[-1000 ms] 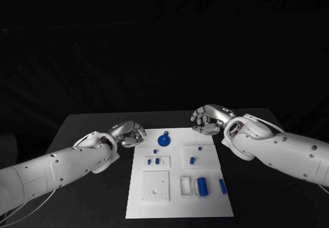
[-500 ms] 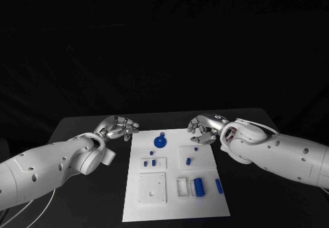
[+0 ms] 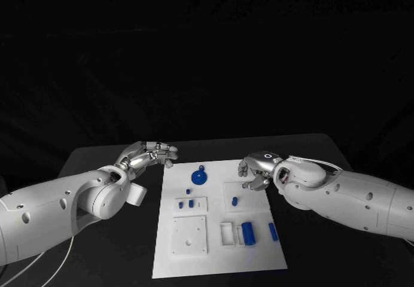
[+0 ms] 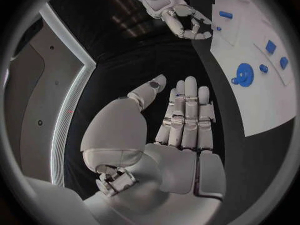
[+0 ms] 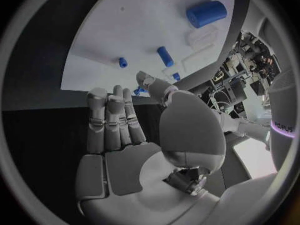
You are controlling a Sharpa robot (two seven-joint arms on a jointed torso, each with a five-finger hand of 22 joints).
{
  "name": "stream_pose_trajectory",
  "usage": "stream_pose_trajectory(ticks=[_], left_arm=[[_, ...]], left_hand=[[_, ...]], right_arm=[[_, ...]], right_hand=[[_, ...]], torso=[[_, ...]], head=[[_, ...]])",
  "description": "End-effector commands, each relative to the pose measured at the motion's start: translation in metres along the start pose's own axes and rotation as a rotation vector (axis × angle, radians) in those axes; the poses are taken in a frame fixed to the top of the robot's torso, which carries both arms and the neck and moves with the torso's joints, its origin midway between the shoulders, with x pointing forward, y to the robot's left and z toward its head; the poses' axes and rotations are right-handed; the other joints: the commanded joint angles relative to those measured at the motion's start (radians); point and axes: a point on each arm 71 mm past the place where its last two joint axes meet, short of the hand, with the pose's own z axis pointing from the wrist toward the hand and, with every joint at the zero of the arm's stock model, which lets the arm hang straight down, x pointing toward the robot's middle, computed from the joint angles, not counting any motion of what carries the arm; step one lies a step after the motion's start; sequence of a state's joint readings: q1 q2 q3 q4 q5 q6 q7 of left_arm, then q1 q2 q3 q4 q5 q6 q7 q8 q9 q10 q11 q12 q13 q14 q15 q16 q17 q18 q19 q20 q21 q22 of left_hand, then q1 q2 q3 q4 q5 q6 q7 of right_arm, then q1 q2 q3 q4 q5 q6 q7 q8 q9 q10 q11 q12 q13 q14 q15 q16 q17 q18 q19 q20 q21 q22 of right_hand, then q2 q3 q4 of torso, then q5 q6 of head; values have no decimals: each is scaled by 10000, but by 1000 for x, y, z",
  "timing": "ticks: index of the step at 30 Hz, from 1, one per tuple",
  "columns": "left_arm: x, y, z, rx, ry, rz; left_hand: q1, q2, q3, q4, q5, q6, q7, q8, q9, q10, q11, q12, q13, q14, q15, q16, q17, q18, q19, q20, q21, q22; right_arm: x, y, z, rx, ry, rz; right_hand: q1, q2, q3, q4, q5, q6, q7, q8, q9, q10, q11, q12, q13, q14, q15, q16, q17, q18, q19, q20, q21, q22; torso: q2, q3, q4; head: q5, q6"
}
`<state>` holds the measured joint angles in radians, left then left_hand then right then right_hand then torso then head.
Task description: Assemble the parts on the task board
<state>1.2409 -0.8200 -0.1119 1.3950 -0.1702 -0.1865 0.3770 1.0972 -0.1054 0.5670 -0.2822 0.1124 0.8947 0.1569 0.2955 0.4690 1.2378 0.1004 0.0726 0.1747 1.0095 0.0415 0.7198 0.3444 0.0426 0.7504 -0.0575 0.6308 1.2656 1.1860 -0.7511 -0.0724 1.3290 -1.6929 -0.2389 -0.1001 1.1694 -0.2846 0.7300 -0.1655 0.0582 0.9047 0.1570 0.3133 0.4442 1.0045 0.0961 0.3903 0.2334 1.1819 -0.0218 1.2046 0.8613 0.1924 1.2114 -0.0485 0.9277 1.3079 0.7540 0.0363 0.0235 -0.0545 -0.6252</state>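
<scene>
The white task board (image 3: 220, 257) lies mid-table. A round blue part (image 3: 198, 177) with a small tab lies near its far edge. Small blue pieces (image 3: 186, 204) sit in a raised block behind a square plate. A blue cylinder (image 3: 248, 233) and a blue bar (image 3: 273, 231) lie near the right side. My left hand (image 3: 148, 155) hovers beside the board's far left corner, fingers straight and holding nothing (image 4: 184, 120). My right hand (image 3: 256, 170) hangs over the board's far right part, also holding nothing (image 5: 119, 130). The right wrist view shows the cylinder (image 5: 206, 13) and a short blue piece (image 5: 165, 56).
The black table (image 3: 103, 155) runs round the board, with bare strips to the left and right of it. Both white forearms reach in low over those side strips. A white square plate (image 3: 189, 234) with a hole sits at the board's near left.
My right hand has come down and inward over the board's far right part. My left hand has drawn back toward the far left corner with its fingers straightened. The camera shifted slightly.
</scene>
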Motion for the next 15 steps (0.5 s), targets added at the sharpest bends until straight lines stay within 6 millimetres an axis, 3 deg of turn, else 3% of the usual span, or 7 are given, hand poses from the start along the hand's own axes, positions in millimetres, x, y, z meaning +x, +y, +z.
stream_pose_trajectory(ticks=[1,11,15], left_arm=[[4,-2,1,132,442,-854],[6,-2,2,118,451,-922],[6,-2,2,114,455,-924]], left_hand=[[-54,18,-76,-4,44,-100,1,62,8,-42,19,-26,-22,10,92,-193,7,-64,-10,59,-65,22],[-58,33,-103,-1,78,-132,36,57,2,-54,51,-27,-38,45,115,-329,41,-34,-6,93,-93,37],[-64,37,-117,2,83,-150,44,53,-1,-62,78,-29,-45,73,117,-372,62,-22,3,100,-101,43]], right_arm=[[2,2,2,-21,85,-487],[13,0,6,74,364,-581],[16,-1,6,96,427,-683]], right_hand=[[105,-53,12,0,-71,-171,-1,-34,-37,48,43,-125,-76,-51,96,22,-37,694,44,-16,-102,31],[121,-12,73,41,-73,-97,-5,29,-32,204,42,-292,-209,-23,96,44,-87,694,92,-1,-126,33],[146,70,161,105,-80,157,-95,186,27,551,-49,-268,-233,32,16,79,-120,694,146,12,-117,51]], torso=[[11,-4,-4],[10,-2,6],[9,-9,4]], head=[[6,-23],[5,-75],[2,-88]])
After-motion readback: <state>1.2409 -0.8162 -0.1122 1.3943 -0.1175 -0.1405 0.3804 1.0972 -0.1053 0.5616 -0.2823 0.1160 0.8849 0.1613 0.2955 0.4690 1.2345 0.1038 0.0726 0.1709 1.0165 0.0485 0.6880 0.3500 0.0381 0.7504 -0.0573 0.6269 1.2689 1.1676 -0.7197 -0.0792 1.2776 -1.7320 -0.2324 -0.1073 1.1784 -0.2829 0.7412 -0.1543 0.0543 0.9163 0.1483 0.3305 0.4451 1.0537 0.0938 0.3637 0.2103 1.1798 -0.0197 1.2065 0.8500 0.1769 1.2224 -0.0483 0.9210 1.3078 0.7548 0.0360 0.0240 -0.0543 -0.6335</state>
